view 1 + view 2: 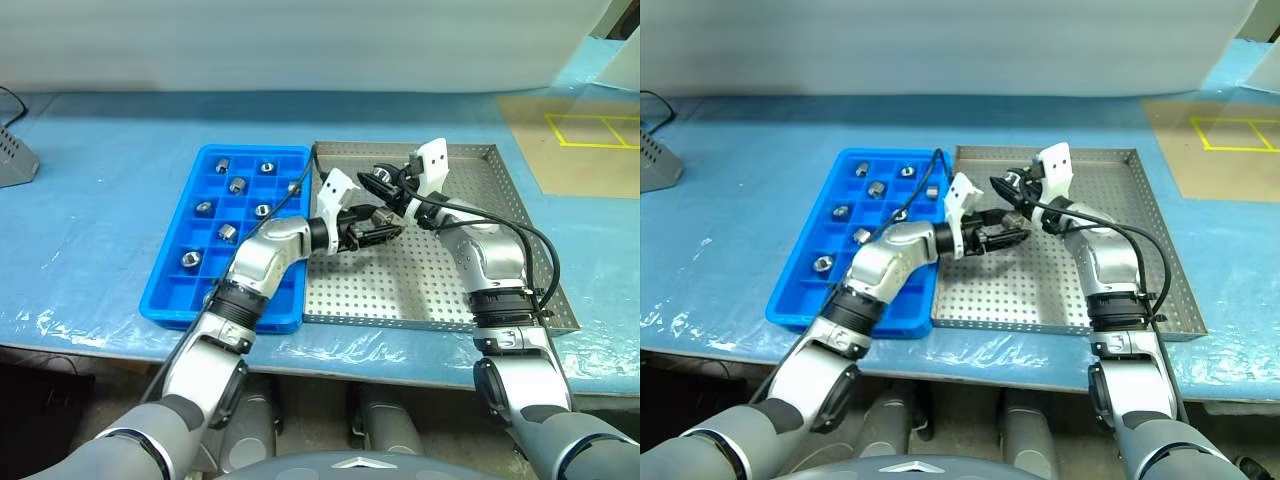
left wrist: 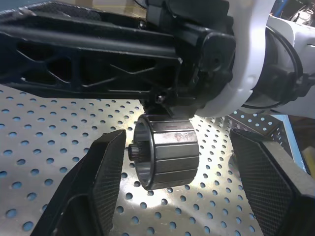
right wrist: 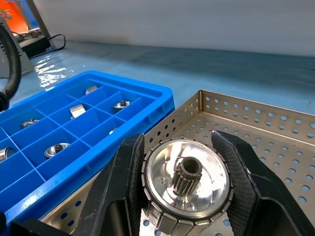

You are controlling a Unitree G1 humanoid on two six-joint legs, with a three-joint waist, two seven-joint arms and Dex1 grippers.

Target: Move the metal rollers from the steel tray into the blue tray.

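Observation:
My right gripper (image 3: 178,143) is shut on a metal roller (image 3: 187,178), a dull silver cylinder with a toothed hub, and holds it above the steel tray (image 1: 420,290). My left gripper (image 2: 179,142) reaches in from the left. It is open, with its fingers (image 2: 98,172) on either side of another roller and a gap on each side. The two grippers meet over the tray's left half (image 1: 385,215). The blue tray (image 1: 170,300) lies to the left of the steel tray, with several rollers (image 1: 236,185) in its compartments.
The blue tray's right rim touches the steel tray. A grey device (image 1: 15,160) sits at the far left of the blue-covered table. A tan mat with yellow lines (image 1: 580,140) lies at the back right. The table's front edge runs just below both trays.

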